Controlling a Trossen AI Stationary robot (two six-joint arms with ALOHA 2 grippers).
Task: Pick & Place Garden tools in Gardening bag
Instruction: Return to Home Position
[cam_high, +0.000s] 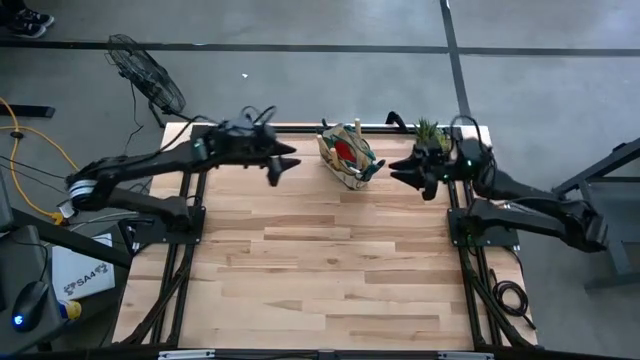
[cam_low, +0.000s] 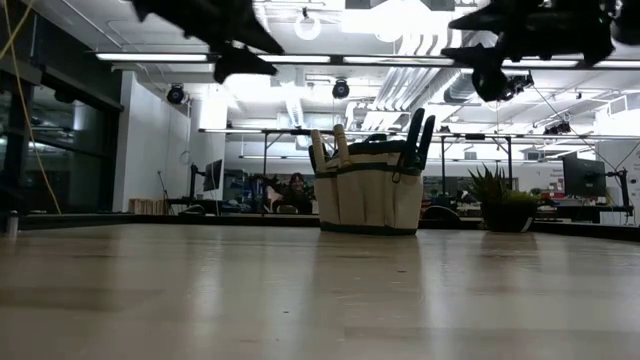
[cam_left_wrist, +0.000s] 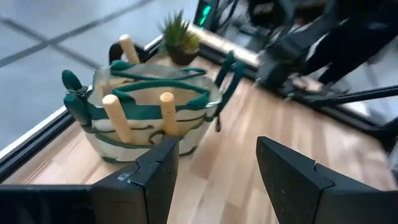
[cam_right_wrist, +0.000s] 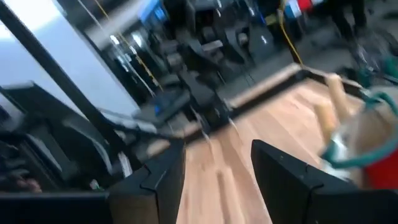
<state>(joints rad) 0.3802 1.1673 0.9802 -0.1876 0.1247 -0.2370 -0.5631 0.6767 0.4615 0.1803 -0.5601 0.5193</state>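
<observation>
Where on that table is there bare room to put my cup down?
The near half of the light wooden table, edge to edge, is bare. The far edge is crowded: the beige canvas bag with green trim mid-edge, a small potted green plant toward the right corner, and the left arm and right arm, jaws open, flanking the bag.
</observation>
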